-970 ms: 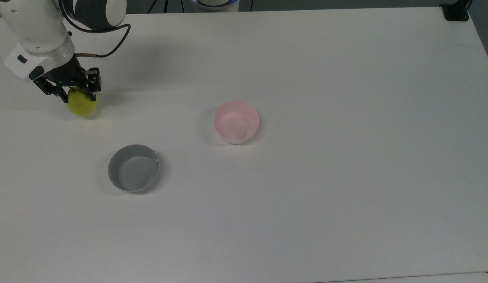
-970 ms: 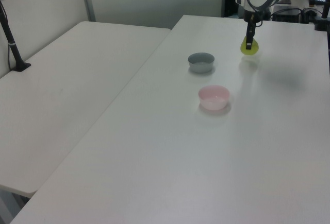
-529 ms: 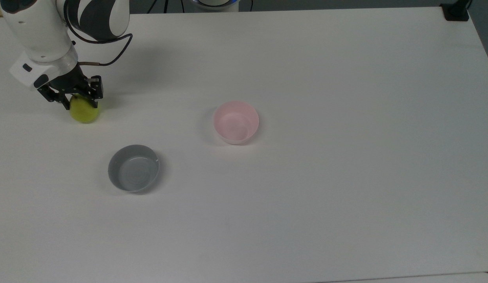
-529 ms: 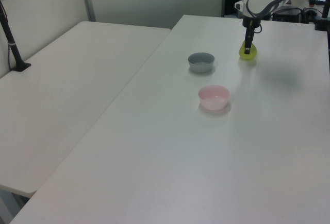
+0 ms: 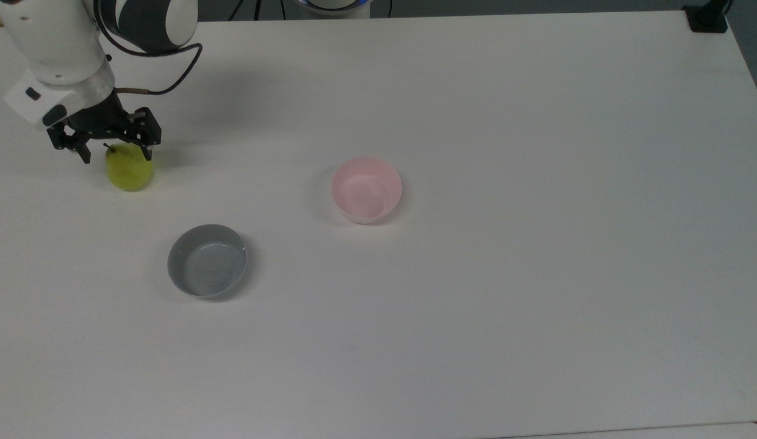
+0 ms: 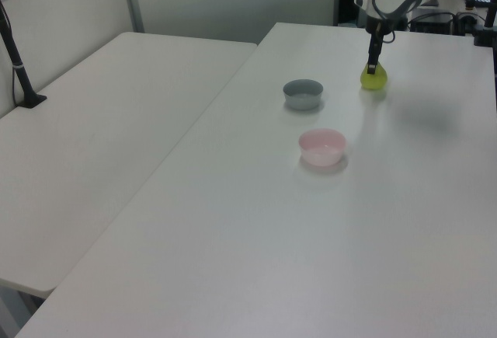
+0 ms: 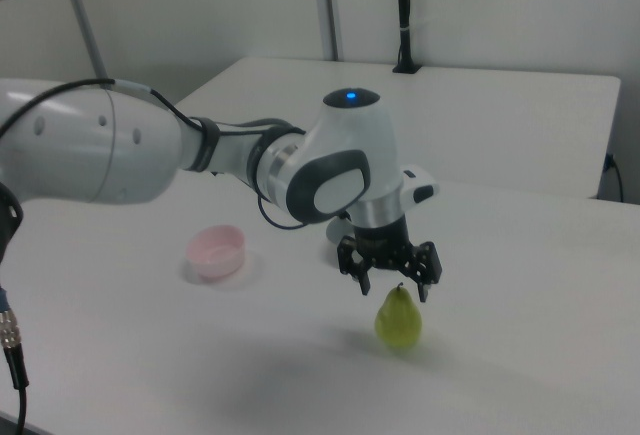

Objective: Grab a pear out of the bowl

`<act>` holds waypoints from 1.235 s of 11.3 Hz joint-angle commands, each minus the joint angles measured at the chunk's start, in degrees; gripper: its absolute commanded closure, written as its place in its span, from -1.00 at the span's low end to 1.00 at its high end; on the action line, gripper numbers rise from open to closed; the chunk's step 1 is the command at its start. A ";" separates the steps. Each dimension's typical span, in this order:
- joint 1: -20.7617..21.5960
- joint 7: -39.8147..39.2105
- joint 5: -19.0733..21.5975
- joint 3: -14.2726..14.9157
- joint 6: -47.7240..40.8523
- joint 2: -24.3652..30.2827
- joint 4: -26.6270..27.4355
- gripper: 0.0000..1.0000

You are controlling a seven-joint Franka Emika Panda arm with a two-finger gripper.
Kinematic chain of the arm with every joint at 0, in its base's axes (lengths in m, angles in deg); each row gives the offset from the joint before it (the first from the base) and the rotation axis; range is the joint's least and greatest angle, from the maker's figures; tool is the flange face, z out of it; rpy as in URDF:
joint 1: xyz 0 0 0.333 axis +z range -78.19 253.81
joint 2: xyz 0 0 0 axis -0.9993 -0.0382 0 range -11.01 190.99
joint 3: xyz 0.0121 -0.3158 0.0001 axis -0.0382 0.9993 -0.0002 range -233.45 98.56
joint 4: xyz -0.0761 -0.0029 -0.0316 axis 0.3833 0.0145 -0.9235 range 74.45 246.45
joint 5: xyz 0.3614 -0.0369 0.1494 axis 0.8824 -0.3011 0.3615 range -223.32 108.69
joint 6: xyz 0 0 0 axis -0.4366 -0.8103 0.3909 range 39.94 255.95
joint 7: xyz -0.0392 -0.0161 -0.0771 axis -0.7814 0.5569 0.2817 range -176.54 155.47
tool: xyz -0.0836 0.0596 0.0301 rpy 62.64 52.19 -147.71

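Note:
The yellow-green pear stands upright on the white table, stem up, at the top view's far left. My gripper hovers just above it, open. Its two black fingers are spread to either side of the stem and touch nothing. The pale pink bowl sits empty near the table's middle, well to the right of the pear in the top view.
An empty grey bowl sits below and right of the pear in the top view. A black clamp is fixed at the table's top right corner. A second table with a black post adjoins in the left view.
The gripper, earlier shut on the pear, lowered it onto the table, then opened and rose slightly. The pear now stands free with its stem showing.

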 commanded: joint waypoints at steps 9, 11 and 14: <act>12.17 15.18 4.26 -0.69 -39.99 22.42 -10.09 -1.00; 16.47 17.11 4.80 -0.17 -41.77 24.81 -9.66 -1.00; 19.39 19.84 7.00 0.10 -37.57 23.77 -8.87 -1.00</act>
